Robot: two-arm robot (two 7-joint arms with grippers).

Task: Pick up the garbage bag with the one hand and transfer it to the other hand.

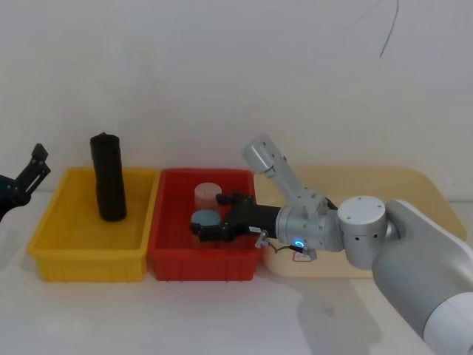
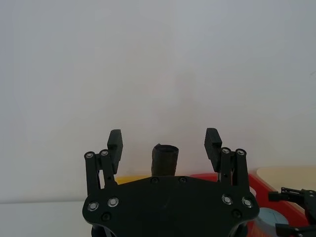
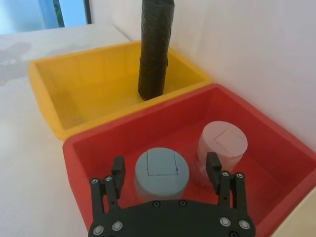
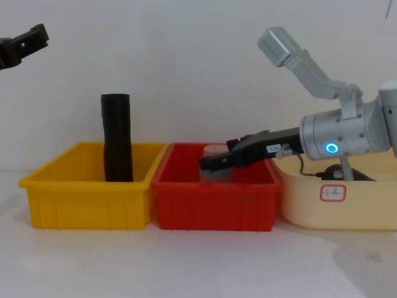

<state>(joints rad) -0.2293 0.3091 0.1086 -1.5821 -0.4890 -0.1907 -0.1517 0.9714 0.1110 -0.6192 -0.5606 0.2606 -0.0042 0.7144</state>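
Note:
The garbage bag (image 1: 109, 177) is a black crinkly roll standing upright in the yellow bin (image 1: 52, 222), at its far side; the roll (image 3: 155, 49) also shows in the right wrist view and from the side (image 4: 116, 136). My left gripper (image 1: 35, 168) hangs raised at the far left, open, well apart from the roll (image 2: 165, 160), which shows beyond its fingers. My right gripper (image 1: 209, 217), on the silver arm with a blue light, reaches low into the red bin (image 1: 166, 222). It (image 3: 165, 165) is open, with one finger on each side of a blue-grey canister (image 3: 162, 173).
A pink canister (image 3: 222, 143) stands beside the blue-grey one in the red bin. A cream tray (image 1: 414, 185) lies to the right, under the right arm. A white wall rises close behind the bins. Bare white table lies in front.

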